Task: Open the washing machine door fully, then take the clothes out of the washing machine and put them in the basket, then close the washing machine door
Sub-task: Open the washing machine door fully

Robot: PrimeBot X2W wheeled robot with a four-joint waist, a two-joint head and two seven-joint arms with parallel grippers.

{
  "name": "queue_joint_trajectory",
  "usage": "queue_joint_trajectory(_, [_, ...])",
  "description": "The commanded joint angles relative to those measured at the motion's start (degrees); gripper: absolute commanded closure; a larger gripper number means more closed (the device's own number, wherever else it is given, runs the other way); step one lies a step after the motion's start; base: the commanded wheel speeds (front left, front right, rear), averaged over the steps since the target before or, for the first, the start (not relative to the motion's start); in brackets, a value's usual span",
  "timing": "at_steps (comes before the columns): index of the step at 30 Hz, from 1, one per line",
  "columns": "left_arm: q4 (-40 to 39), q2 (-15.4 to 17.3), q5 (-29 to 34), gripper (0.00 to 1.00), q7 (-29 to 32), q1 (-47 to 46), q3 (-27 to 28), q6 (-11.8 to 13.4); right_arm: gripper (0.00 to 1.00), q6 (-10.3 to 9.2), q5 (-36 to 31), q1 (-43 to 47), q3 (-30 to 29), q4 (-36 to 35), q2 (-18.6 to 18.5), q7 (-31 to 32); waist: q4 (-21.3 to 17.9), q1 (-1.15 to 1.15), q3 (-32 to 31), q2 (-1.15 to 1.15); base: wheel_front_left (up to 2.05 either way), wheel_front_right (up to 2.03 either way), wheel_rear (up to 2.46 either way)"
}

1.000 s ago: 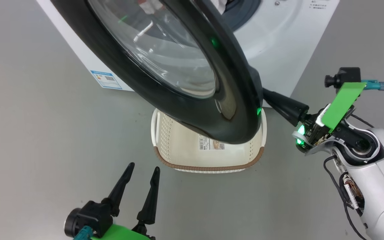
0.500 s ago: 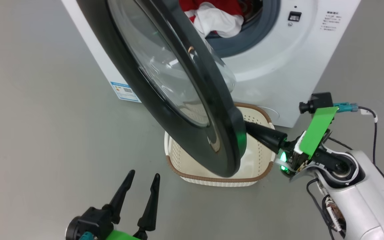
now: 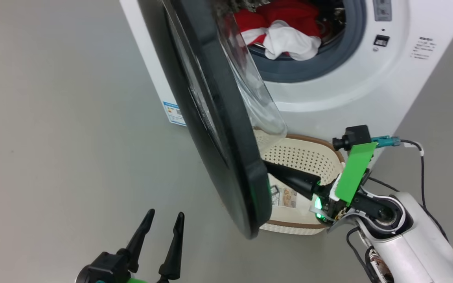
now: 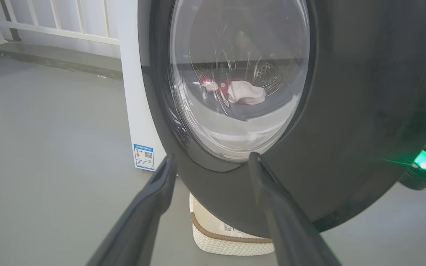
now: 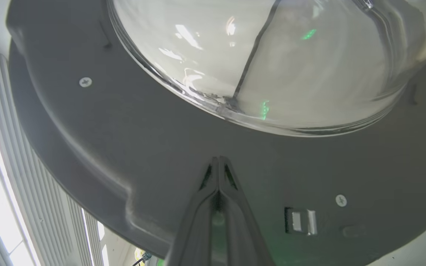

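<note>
The washing machine (image 3: 348,90) stands open, and its black-rimmed door (image 3: 218,129) is swung out nearly edge-on to the head view. Red and white clothes (image 3: 285,27) lie in the drum. The cream basket (image 3: 305,157) sits on the floor under the door. My right gripper (image 3: 269,167) is shut, its tip against the door's inner face (image 5: 124,147), just below the glass bowl (image 5: 272,62). My left gripper (image 3: 162,220) hangs open at the lower left, apart from the door. Its wrist view faces the door's outer side (image 4: 346,111), with the clothes (image 4: 242,92) visible through the glass.
Grey floor spreads to the left of the machine. A blue label (image 3: 173,114) marks the machine's lower front corner. A white railing (image 4: 50,22) runs along the far wall. A small latch (image 5: 301,221) sits on the door's inner face near my right fingertips.
The door has swung further open, from face-on to nearly edge-on, with my shut right gripper following against its inner side. The head camera has shifted, bringing the drum and clothes into view.
</note>
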Motion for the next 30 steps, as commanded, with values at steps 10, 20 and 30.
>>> queue_joint_trajectory(10, [-1.7,0.6,0.7,0.00,-0.7,0.4,2.5,1.1,1.00,0.45,0.8,0.8,4.7,-3.3,2.0,-0.6,4.3,0.00,-1.6,0.00,0.00,0.00,0.00])
queue_joint_trajectory(20, [-2.8,0.6,1.3,0.00,-0.7,0.9,3.4,2.6,1.00,0.45,3.2,0.7,8.9,-4.4,2.0,-3.2,7.6,0.00,-2.4,0.00,0.00,0.00,0.00])
queue_joint_trajectory(30, [-3.4,0.6,1.4,0.00,-0.7,1.6,4.2,3.1,1.00,0.45,5.0,-0.4,12.1,-4.3,2.0,-5.3,8.3,0.00,-2.4,0.00,0.00,0.00,0.00])
